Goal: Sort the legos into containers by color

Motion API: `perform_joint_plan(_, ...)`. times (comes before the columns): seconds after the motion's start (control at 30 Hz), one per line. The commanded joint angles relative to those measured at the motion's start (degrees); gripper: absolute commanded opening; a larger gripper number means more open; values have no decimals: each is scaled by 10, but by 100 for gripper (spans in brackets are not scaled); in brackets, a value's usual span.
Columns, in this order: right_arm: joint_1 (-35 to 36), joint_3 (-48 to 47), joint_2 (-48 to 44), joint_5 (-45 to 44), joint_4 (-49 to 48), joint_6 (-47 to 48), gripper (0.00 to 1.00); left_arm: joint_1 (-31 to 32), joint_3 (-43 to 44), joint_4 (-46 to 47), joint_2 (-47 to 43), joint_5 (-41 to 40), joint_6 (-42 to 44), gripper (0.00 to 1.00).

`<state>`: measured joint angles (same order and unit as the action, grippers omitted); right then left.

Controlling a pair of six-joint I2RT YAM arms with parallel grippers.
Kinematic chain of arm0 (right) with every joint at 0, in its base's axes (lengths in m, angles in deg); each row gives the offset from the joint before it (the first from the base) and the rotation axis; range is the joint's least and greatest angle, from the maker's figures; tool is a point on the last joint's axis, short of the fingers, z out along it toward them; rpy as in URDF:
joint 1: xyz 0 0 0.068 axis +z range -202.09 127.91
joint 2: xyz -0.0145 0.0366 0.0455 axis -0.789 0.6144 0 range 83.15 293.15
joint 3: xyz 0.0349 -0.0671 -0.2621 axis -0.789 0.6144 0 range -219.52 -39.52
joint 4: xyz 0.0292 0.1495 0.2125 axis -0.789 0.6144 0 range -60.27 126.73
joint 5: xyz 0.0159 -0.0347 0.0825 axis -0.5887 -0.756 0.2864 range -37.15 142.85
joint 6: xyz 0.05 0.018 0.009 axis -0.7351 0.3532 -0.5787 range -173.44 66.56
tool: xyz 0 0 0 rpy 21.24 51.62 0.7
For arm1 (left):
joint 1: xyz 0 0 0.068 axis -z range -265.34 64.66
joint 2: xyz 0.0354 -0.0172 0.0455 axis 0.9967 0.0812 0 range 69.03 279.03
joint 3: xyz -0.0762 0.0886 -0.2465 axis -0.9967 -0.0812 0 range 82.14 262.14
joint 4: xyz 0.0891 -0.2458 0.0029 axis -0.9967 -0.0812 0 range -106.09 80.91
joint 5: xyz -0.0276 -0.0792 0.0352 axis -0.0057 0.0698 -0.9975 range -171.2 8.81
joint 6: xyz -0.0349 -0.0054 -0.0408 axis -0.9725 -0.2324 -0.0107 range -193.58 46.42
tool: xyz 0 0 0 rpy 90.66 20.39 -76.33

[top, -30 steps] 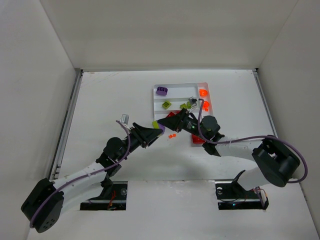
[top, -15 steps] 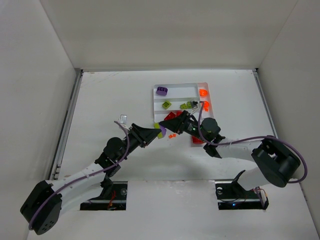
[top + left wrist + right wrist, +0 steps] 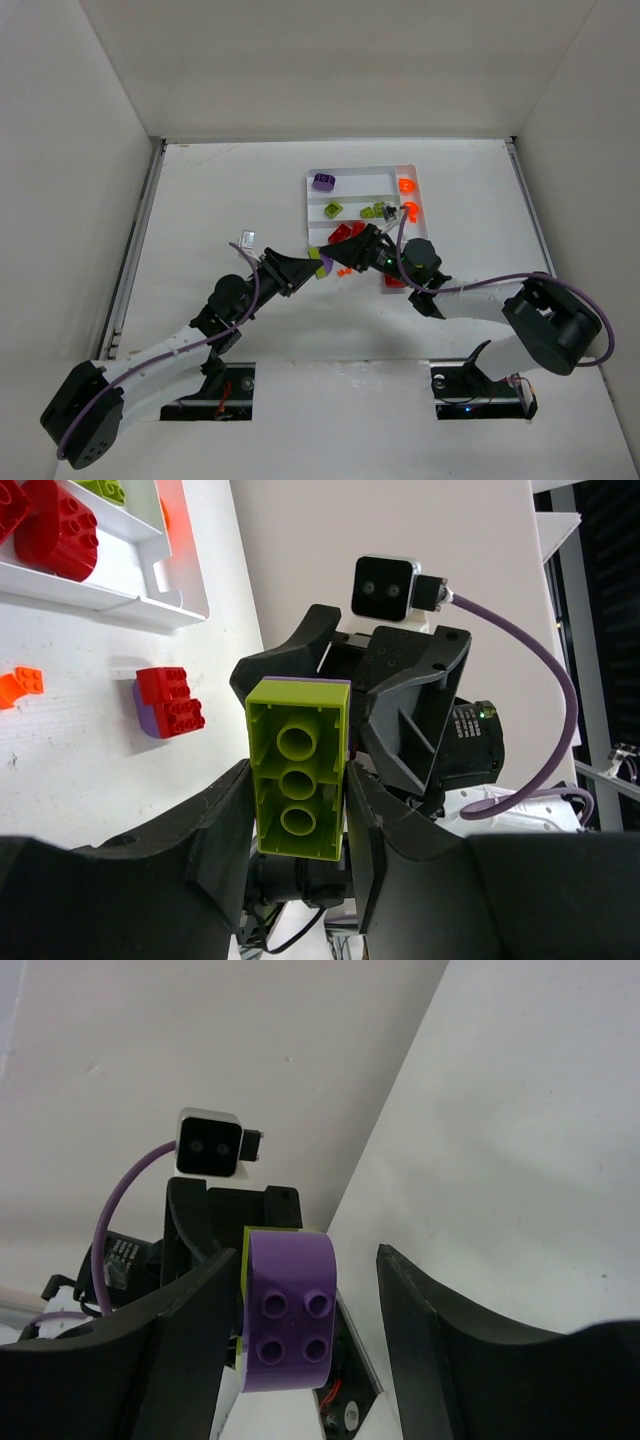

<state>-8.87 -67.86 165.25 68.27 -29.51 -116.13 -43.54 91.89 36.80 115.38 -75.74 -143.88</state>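
Left pincer [image 3: 298,775] is pressed onto the long sides of a lime green brick [image 3: 297,742], holding it off the surface [image 3: 80,750] with its hollow underside toward the wrist camera and a purple piece [image 3: 290,1310] stuck on its far end. Right pincer [image 3: 305,1260] faces it head-on, fingers spread to either side of that purple piece with a clear gap at one finger, so it grips nothing. Seen from overhead, the two tips meet beside the near left corner of the white tray [image 3: 360,171]. In the tray, a purple lego [image 3: 323,181] sits in the far long slot, lime green legos [image 3: 333,209] in the middle one, red legos [image 3: 347,231] in the near one, and orange legos [image 3: 406,185] in the narrow slot across the right ends. Just outside the tray, a red-on-purple stack [image 3: 168,702] and small orange bits [image 3: 20,685] lie on the surface
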Motion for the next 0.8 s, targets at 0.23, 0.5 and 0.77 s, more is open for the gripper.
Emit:
perform_joint_plan(0.23,2,-7,11,22,-77,-27,47,9,12,30,-16,2,6,16)
perform_joint_plan(0.5,1,-3,45,46,-150,-75,32,2,0,25,-49,-1,3,16)
perform_joint_plan(0.77,-78,9,-10,68,-102,-69,30,-27,-18,3,-83,24,3,16)
